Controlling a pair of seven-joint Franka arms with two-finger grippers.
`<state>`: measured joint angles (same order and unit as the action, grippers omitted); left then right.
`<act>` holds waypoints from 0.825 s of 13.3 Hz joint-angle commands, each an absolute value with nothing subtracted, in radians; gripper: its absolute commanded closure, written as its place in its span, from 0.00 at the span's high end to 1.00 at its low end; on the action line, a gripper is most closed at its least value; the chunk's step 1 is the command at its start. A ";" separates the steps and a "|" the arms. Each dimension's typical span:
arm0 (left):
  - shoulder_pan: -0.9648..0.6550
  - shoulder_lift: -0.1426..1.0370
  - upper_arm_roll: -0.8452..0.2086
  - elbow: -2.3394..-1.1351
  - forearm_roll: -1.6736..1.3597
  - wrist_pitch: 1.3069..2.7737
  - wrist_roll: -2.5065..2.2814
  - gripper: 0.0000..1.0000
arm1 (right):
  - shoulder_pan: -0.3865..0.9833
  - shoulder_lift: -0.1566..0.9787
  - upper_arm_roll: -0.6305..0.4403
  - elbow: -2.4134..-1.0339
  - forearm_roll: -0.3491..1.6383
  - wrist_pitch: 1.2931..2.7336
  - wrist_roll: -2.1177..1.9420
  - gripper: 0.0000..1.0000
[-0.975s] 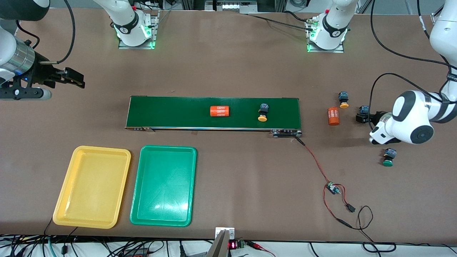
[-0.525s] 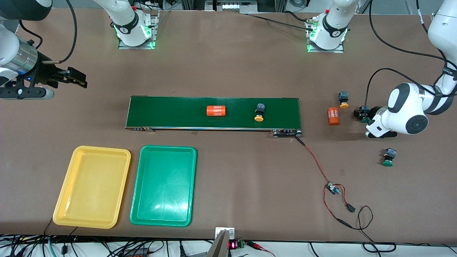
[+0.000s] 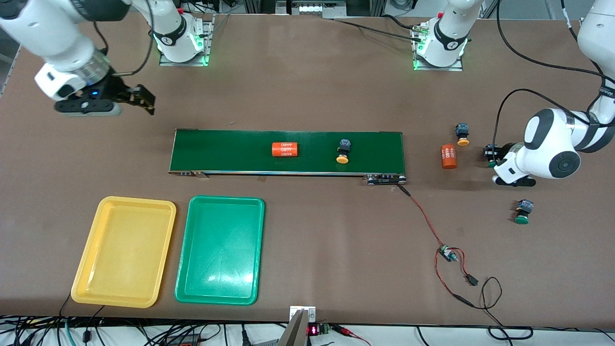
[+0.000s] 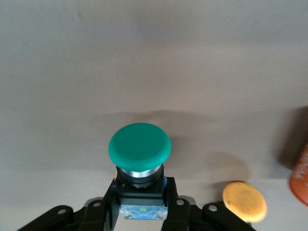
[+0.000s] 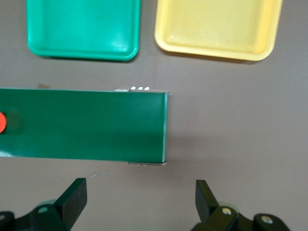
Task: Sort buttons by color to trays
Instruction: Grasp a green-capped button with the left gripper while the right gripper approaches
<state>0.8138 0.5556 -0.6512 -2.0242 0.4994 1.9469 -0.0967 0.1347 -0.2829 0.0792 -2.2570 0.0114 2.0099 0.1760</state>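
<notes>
My left gripper [image 3: 491, 154] is shut on a green button [image 4: 139, 149], low over the table past the conveyor's end at the left arm's end; its fingers [image 4: 111, 199] clamp the black-and-blue body. A yellow button [image 3: 462, 134] lies close by and also shows in the left wrist view [image 4: 244, 201]. A second green button [image 3: 522, 212] lies nearer the front camera. Another yellow button [image 3: 342, 153] rides on the conveyor belt [image 3: 230, 151]. My right gripper [image 3: 144, 98] is open and empty over the table near the belt's other end. The yellow tray [image 3: 124, 250] and green tray [image 3: 220, 250] are empty.
One orange cylinder [image 3: 285, 149] lies on the belt, another [image 3: 448, 156] on the table beside my left gripper. A red-and-black cable with a small board [image 3: 447, 252] runs from the belt's end toward the front camera. The right wrist view shows the belt's end [image 5: 82, 122] and both trays.
My right gripper has swung in toward the belt's end. The cylinder and yellow button on the belt have drifted toward the right arm's end. My left gripper has barely shifted.
</notes>
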 commanded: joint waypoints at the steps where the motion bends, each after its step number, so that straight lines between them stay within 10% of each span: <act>1: 0.824 0.509 -0.757 -1.950 0.502 1.812 -0.086 0.13 | 0.129 -0.302 0.208 -2.318 0.026 2.081 0.306 1.00; 11: 0.514 0.601 -0.922 -1.743 0.275 1.666 -0.340 0.15 | 0.080 -0.134 0.486 -2.341 0.026 2.293 0.626 1.00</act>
<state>0.5977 0.5376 -0.9283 -1.8239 0.3190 1.6874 -0.2521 0.0997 -0.1773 0.4634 -2.3443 0.0154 2.2359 0.5894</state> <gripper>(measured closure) 0.595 0.000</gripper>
